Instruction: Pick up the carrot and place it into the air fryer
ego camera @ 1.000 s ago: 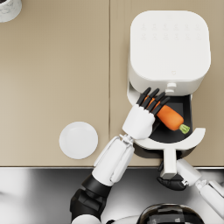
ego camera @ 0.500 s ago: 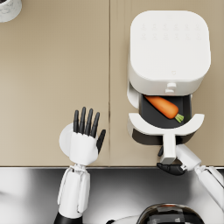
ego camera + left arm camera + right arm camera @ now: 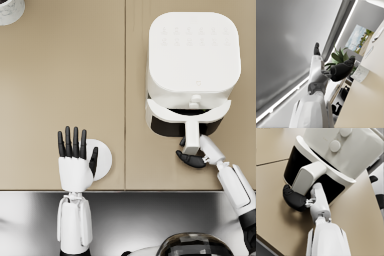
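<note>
Not visible in any view now, the carrot — judged to be inside the glossy white, rounded-square air fryer (image 3: 194,55), since nothing orange lies on the beige wooden countertop (image 3: 60,85). Nearly pushed home, the fryer's dark drawer with its white front lip (image 3: 187,111), only a thin black band showing under the lip in the head view. At the drawer's blocky white handle (image 3: 307,176), the dark right hand (image 3: 294,200), fingers curled in beneath and beside the handle's end; touching or only close cannot be told for certain, though the right wrist view suggests contact on the underside. Held up flat over the counter's near edge, the dark left hand (image 3: 75,159), fingers spread straight and apart, nothing in them, partly over a small round white dish (image 3: 102,159). In the far corner, part of a white patterned plant pot. As for handling — a carrot likely light, stiff, smooth and tapered, apt to roll; best gripped around the thick middle rather than the thin tip or leafy end. The drawer probably heavier and sliding on a track, so best pushed squarely along the handle, not sideways. Task judged all but finished, drawer closure being the last of it.
</note>
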`<move>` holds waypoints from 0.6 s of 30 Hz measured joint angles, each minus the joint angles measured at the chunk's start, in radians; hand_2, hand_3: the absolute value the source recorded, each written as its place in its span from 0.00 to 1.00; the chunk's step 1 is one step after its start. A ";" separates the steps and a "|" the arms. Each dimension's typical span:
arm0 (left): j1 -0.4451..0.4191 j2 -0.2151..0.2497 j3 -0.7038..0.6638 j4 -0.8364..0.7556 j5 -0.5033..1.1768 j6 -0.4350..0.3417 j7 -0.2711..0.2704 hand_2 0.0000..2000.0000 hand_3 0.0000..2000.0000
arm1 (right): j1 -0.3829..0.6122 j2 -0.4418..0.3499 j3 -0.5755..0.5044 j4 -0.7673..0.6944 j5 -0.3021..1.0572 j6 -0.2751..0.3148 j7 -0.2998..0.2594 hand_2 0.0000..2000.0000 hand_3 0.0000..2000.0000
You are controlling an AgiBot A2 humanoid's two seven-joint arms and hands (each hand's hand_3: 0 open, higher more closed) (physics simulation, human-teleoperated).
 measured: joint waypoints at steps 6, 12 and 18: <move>-0.002 0.001 0.002 -0.004 0.000 0.000 0.000 0.00 0.00 | 0.035 -0.059 -0.057 -0.081 0.001 0.037 0.001 1.00 1.00; -0.008 0.003 0.011 -0.011 0.000 0.000 0.000 0.00 0.00 | 0.079 -0.127 -0.106 -0.175 0.000 0.031 0.003 1.00 1.00; -0.015 0.005 0.018 -0.010 0.000 0.000 0.000 0.00 0.00 | 0.122 -0.142 -0.121 -0.242 -0.003 0.142 0.015 1.00 1.00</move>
